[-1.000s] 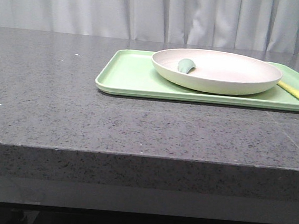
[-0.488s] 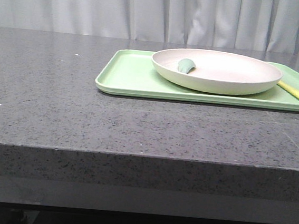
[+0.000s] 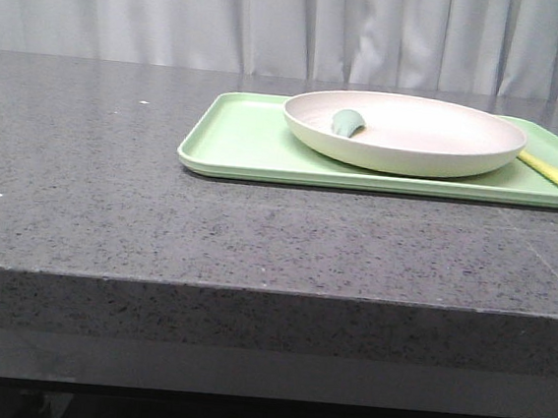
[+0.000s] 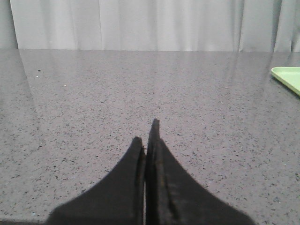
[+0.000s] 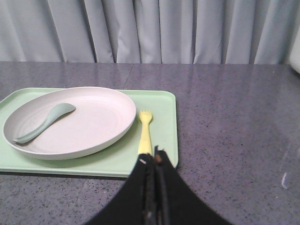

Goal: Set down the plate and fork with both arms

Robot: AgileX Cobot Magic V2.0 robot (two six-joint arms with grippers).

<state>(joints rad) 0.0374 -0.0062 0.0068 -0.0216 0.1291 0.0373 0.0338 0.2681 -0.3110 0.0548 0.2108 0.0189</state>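
Observation:
The cream-white plate (image 3: 405, 132) sits on the light green tray (image 3: 241, 141) at the back right of the table; it also shows in the right wrist view (image 5: 70, 122). A small dull-green curved piece (image 3: 348, 123) lies in the plate. The pale yellow fork (image 3: 554, 174) lies on the tray to the plate's right, and also shows in the right wrist view (image 5: 145, 133). My right gripper (image 5: 153, 159) is shut and empty, well short of the fork and high above the table. My left gripper (image 4: 146, 136) is shut and empty over bare table, well left of the tray. Neither gripper shows in the front view.
The dark speckled stone table (image 3: 112, 193) has its front edge near the camera. A corner of the tray (image 4: 288, 77) shows in the left wrist view. Grey curtains (image 3: 179, 12) hang behind the table.

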